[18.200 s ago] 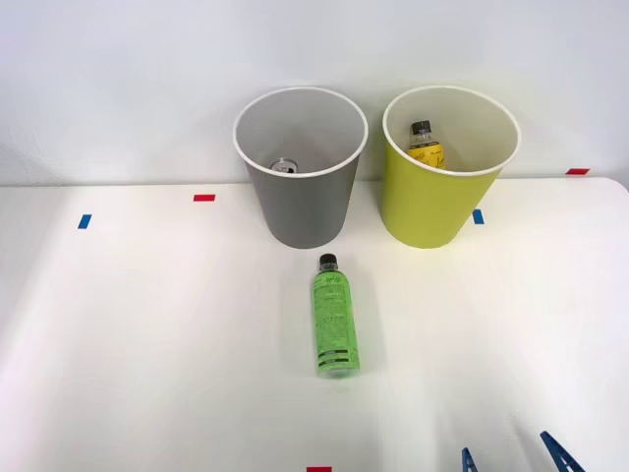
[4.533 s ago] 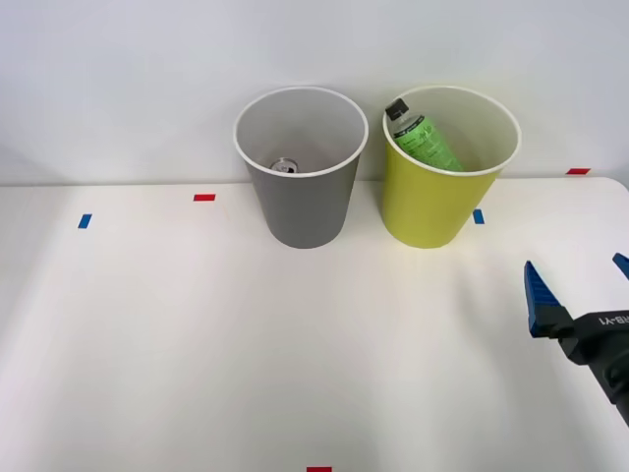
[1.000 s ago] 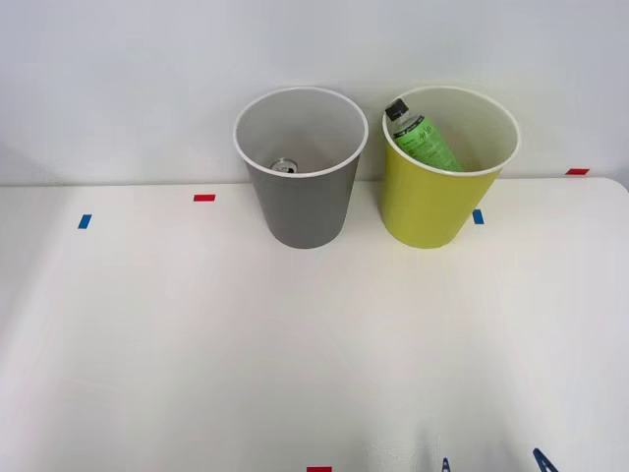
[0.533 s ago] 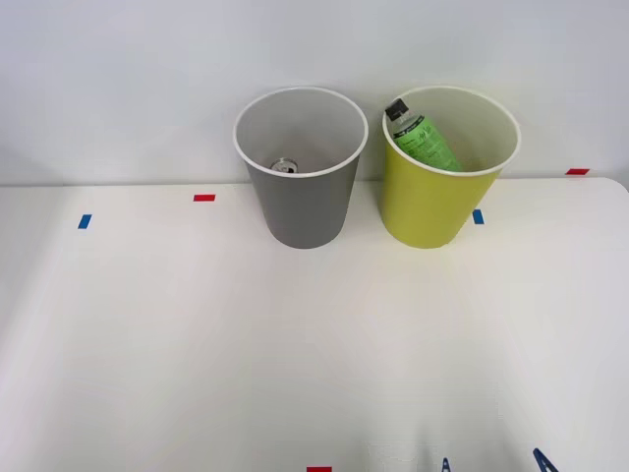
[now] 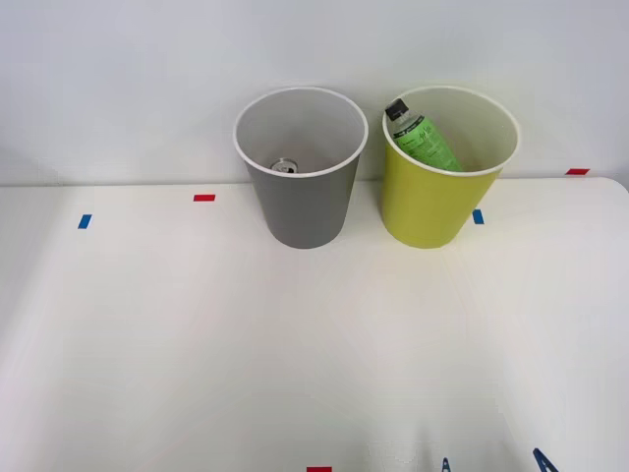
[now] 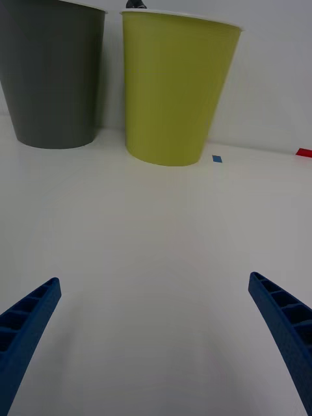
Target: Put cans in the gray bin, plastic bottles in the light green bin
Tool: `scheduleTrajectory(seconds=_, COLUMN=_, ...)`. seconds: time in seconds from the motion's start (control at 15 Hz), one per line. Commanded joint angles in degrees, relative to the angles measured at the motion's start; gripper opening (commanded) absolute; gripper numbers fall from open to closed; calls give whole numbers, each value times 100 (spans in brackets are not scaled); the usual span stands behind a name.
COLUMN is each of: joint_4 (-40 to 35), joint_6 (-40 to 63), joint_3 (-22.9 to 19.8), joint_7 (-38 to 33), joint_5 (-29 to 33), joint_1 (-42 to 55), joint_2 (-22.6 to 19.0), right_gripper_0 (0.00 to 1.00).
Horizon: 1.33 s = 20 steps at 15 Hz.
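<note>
The gray bin (image 5: 302, 202) stands at the back of the table, and a can's silvery top (image 5: 284, 166) shows deep inside it. To its right stands the light green bin (image 5: 432, 202) with a green plastic bottle (image 5: 423, 138) leaning inside, black cap up against the rim. In the wrist view the gray bin (image 6: 55, 78) and the light green bin (image 6: 172, 91) stand side by side ahead of my right gripper (image 6: 159, 325), which is open and holds nothing. Its fingertips (image 5: 540, 460) peek over the front view's bottom edge, well short of the bins.
Red tape marks (image 5: 203, 198) and blue tape marks (image 5: 85, 221) dot the white table (image 5: 197, 334). A blue mark (image 6: 217, 158) lies beside the green bin's base. A white wall stands right behind the bins.
Since 18 s ago the green bottle went from the table into the light green bin. In the last second nothing has moved.
</note>
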Motion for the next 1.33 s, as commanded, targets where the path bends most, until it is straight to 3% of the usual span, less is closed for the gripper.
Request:
scheduleTrajectory(seconds=0.07, joint_4=0, joint_6=1, joint_3=0, joint_7=0, joint_5=0, joint_1=0, joint_2=0, right_gripper_0=100)
scheduleTrajectory(seconds=1.33, joint_4=0, joint_6=1, joint_3=0, joint_7=0, joint_5=0, joint_1=0, joint_2=0, right_gripper_0=100)
